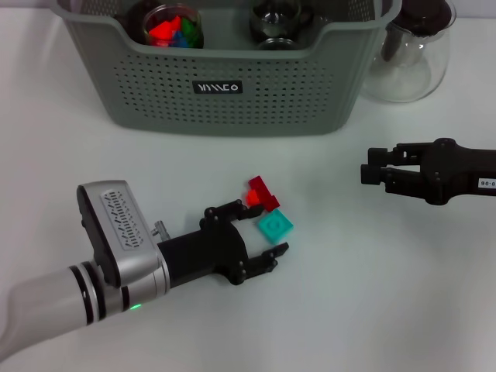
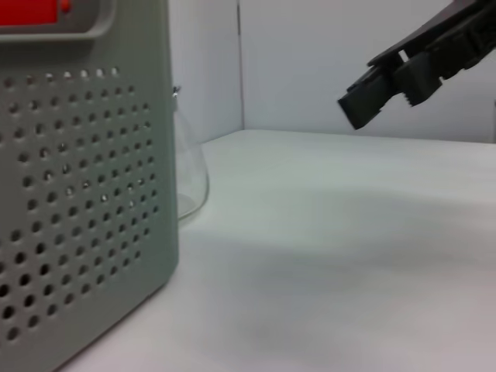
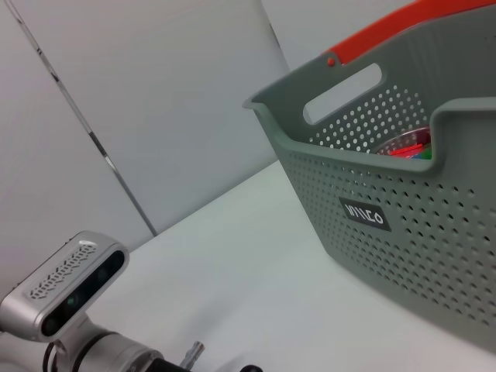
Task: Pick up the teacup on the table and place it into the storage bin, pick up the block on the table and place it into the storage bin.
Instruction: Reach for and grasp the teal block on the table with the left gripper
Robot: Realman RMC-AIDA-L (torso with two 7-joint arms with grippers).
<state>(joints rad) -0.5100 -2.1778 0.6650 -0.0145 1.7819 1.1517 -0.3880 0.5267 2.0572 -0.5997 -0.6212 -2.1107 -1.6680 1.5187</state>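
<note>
The grey-green storage bin (image 1: 225, 93) stands at the back of the table, also seen in the left wrist view (image 2: 77, 194) and the right wrist view (image 3: 387, 201). Inside it sit a clear glass teacup (image 1: 275, 23) and a glass cup of coloured blocks (image 1: 172, 27). On the table lie a red block (image 1: 262, 194) and a teal block (image 1: 275, 225). My left gripper (image 1: 252, 231) lies low and open, its fingertips on either side of the blocks' near edge. My right gripper (image 1: 370, 174) hovers part open at the right, holding nothing, and shows in the left wrist view (image 2: 384, 89).
A clear glass teapot (image 1: 415, 54) with a black lid stands right of the bin, its glass wall (image 2: 190, 178) showing beside the bin's corner. The bin carries a red handle (image 3: 418, 19).
</note>
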